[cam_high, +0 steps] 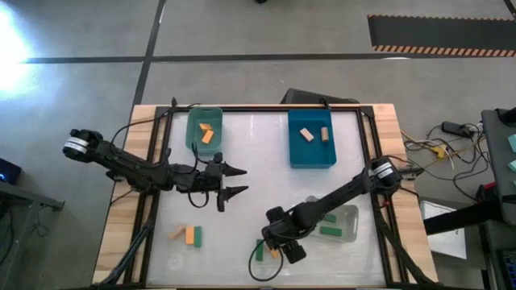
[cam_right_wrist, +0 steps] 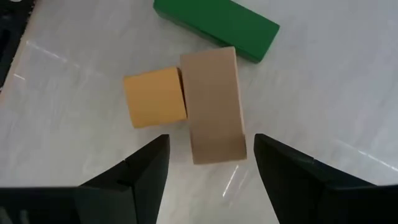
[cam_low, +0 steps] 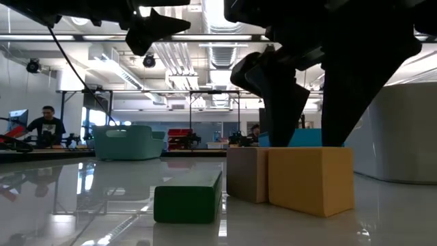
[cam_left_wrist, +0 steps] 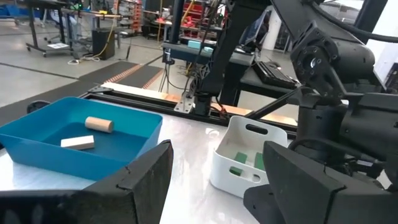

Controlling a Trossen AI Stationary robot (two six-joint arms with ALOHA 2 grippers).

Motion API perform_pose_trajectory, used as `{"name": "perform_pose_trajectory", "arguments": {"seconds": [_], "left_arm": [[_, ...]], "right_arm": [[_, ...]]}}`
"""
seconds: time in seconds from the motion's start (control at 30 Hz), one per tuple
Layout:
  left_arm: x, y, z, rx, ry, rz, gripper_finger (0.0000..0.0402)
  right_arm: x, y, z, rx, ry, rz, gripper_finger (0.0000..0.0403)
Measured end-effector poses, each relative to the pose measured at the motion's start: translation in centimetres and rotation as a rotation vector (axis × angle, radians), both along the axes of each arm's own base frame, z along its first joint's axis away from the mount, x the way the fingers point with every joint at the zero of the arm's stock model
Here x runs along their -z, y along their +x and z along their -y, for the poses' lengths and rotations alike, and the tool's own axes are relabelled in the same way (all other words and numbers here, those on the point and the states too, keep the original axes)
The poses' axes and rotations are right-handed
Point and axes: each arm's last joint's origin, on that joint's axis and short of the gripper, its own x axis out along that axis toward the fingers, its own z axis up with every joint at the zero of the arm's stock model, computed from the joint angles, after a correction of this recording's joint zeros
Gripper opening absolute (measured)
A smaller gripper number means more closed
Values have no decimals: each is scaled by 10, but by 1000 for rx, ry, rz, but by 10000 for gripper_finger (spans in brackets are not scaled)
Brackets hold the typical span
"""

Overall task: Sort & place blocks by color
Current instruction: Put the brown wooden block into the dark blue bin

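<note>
right gripper (cam_right_wrist: 208,163) jaws apart over tan block (cam_right_wrist: 213,106) touching orange block (cam_right_wrist: 155,97), green block (cam_right_wrist: 216,27) near, left gripper (cam_high: 239,181) jaws apart mid-table

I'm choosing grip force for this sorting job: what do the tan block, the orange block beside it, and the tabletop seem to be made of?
The tan block looks like bare wood: matte, pale, faintly grained. The orange block touching it seems painted wood, evenly coloured and matte, though plastic can't be excluded. The tabletop looks like a glossy white sheet, since it mirrors light streaks. The right gripper hovers open over the blocks.

Black jointed arms; white collar bands
</note>
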Motion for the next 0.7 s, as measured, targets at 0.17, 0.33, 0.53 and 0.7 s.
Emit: {"name": "perform_pose_trajectory", "arguments": {"seconds": [0.17, 0.33, 0.53, 0.7], "left_arm": [[0, 0, 2, 10, 0, 1, 234], [0, -1, 3, 11, 1, 1, 234], [0, -1, 3, 11, 2, 1, 234], [0, -1, 3, 11, 2, 1, 234]], "right_arm": [[4, 2, 0, 6, 0, -4, 224], [4, 4, 2, 12, 5, 10, 224], [5, 5, 4, 10, 4, 13, 223], [7, 4, 6, 16, 1, 5, 204]]}}
